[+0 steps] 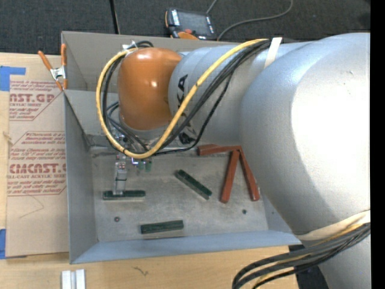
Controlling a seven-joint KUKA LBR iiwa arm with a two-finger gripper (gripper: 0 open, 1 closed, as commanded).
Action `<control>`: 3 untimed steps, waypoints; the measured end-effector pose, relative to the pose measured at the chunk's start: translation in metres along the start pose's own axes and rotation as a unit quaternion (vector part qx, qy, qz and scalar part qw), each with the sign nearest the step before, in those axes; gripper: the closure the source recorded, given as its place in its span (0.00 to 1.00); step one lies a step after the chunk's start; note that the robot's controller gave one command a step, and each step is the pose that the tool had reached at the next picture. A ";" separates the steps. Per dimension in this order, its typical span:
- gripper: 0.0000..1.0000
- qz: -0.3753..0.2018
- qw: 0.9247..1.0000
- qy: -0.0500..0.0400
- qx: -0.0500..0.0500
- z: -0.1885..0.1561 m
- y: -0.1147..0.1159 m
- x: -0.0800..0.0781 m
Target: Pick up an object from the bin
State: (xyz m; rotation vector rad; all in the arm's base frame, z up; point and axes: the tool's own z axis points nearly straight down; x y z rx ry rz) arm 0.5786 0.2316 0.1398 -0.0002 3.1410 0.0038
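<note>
My gripper (121,179) hangs below the orange wrist cover in the left half of the bin. Its tip comes down right over a short dark green bar (124,194) that lies flat on the bin floor, running left to right. Whether it touches the bar is not visible. A second dark green bar (194,183) lies at a slant to the right of the gripper. A third dark green bar (161,227) rests near the bin's front wall.
Three reddish-brown sticks lie at the right of the bin: two flat and slanting toward each other at their back ends, and one flat behind them (218,150). The big grey arm covers the bin's right and back parts.
</note>
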 end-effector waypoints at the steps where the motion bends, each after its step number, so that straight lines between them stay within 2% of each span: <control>1: 0.00 -0.109 0.994 0.003 0.002 0.072 -0.027 0.060; 2: 1.00 -0.109 0.994 0.000 0.000 0.070 -0.026 0.058; 3: 1.00 -0.102 0.995 -0.005 0.000 -0.093 -0.033 0.031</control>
